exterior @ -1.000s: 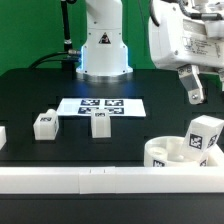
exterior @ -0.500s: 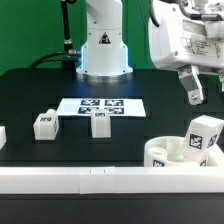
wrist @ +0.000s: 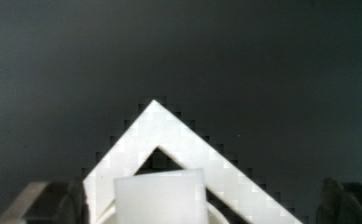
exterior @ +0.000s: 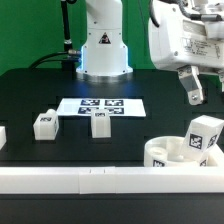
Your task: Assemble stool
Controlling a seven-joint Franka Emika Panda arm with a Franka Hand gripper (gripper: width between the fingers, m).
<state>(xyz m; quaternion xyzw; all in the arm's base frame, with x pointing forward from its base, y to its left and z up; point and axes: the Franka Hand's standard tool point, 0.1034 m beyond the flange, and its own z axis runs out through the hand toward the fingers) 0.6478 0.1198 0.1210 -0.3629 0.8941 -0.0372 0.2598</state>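
Holds the gripper [exterior: 199, 94] wide open, empty, over the seat [exterior: 166, 154]; risks knocking the seemingly seated leg [exterior: 204, 135] loose when descending

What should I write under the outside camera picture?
Open gripper hangs above the table; one leg is at the seat, two more legs wait by the marker board.

I read no letters, numbers or brand names. Black-and-white square tags [exterior: 88, 103] stand on the flat white marker board [exterior: 136, 103] and on the small white plastic block legs [exterior: 43, 123]. A dark triangular sign [exterior: 101, 40] marks my arm's white base [exterior: 103, 60]; its symbol is illegible.
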